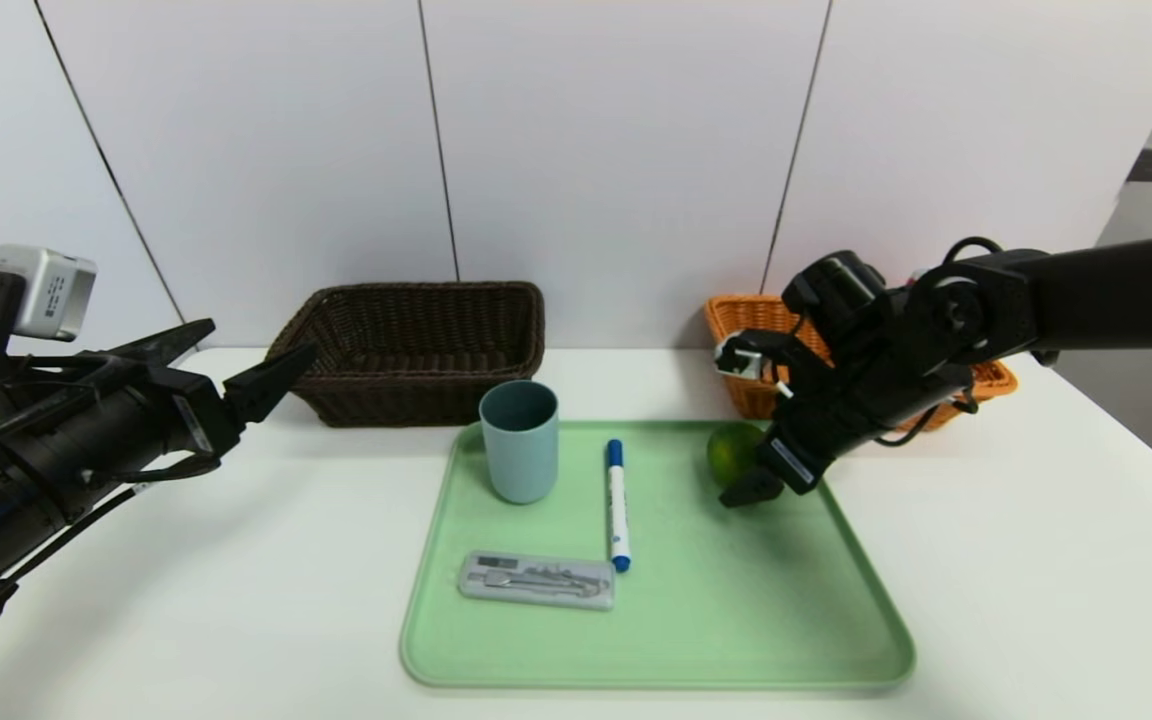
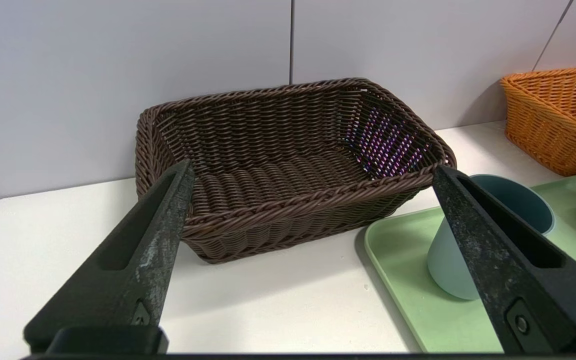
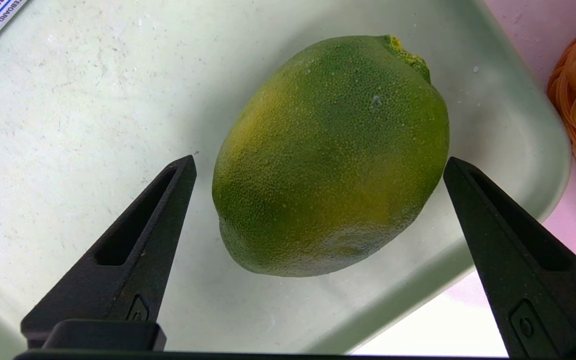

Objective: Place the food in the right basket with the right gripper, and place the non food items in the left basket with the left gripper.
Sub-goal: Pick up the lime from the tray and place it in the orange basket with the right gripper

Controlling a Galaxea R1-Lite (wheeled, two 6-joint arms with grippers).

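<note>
Green lime (image 3: pixel 330 155) sits at the tray's (image 1: pixel 656 640) two o'clock corner, the right gripper (image 3: pixel 318 190) angled down with its fingers spread wide on either side, not touching. Cup (image 1: pixel 519 440), marker (image 1: pixel 618 505) and case (image 1: pixel 536 580) leave bare tray toward five o'clock. Left gripper (image 2: pixel 313 195) hovers released before the brown basket (image 1: pixel 416 350). Orange basket (image 1: pixel 751 330) is half hidden behind the right arm on the white table (image 1: pixel 1036 560).

Head camera looks down; wrist cameras sit close, sharing the tray (image 1: pixel 866 640).
</note>
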